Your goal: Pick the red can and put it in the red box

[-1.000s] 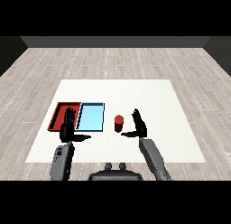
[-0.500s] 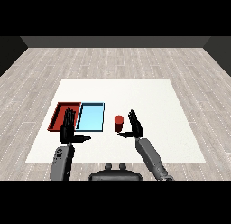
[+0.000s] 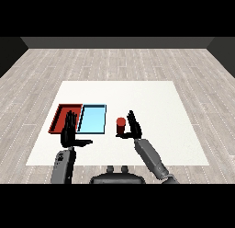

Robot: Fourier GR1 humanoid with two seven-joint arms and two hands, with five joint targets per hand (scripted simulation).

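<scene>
The red tray [image 3: 62, 113] lay leftmost, touching the light blue tray [image 3: 93, 119]. The left hand [image 3: 69, 133], fingers spread, overlapped the red tray. The red can [image 3: 120, 126] stood upright on the table [image 3: 156, 107]; the right hand [image 3: 133, 127], fingers straight, was just beside it.

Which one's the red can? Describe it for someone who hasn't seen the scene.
On the white table, look right of the red tray and light blue tray. The red can stands upright there, just left of the right robot hand. It is the only cylinder and sits outside both trays.
</scene>
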